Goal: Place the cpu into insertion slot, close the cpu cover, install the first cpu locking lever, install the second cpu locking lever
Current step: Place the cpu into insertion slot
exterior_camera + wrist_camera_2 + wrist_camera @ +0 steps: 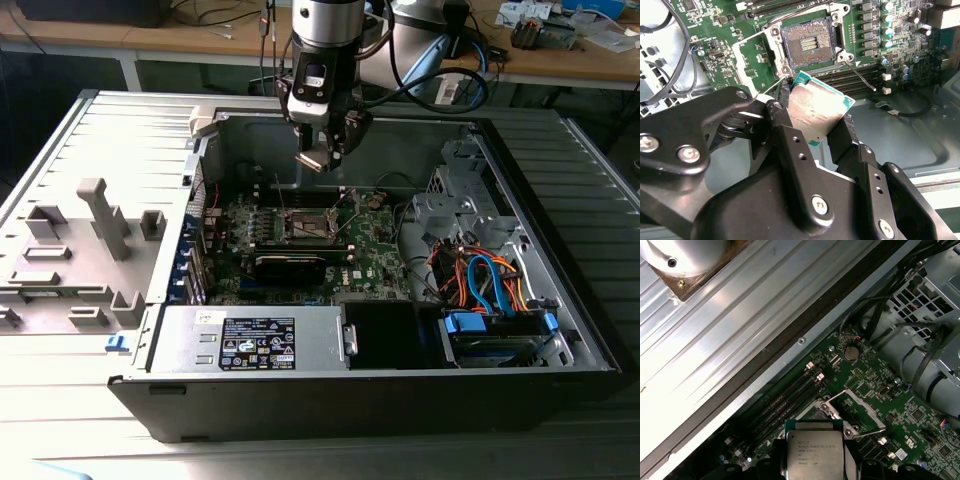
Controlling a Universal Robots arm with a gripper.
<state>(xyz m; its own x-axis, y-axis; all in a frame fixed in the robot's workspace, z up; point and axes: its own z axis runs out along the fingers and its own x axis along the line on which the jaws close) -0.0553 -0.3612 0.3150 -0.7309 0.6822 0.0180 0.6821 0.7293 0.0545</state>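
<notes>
My gripper (322, 157) hangs above the open computer case, shut on the cpu (311, 160), a flat square chip with a pale metal top. In the second wrist view the cpu (816, 111) sits tilted between the two black fingers (785, 125), above and apart from the bare insertion slot (807, 44). The cpu cover (749, 64), a silvery frame, stands flipped open beside the slot. A thin wire locking lever (862, 77) sticks out unlatched at the slot's other side. In the first wrist view the cpu (815, 454) hides part of the slot, with the cover (856, 410) raised.
The green motherboard (375, 240) lies in the case floor with memory slots (865, 80) and a black card (290, 266) near the socket. A power supply (250, 340) fills the front, cables and a drive cage (490, 280) the exterior view's right. A grey fixture plate (80, 250) lies at its left.
</notes>
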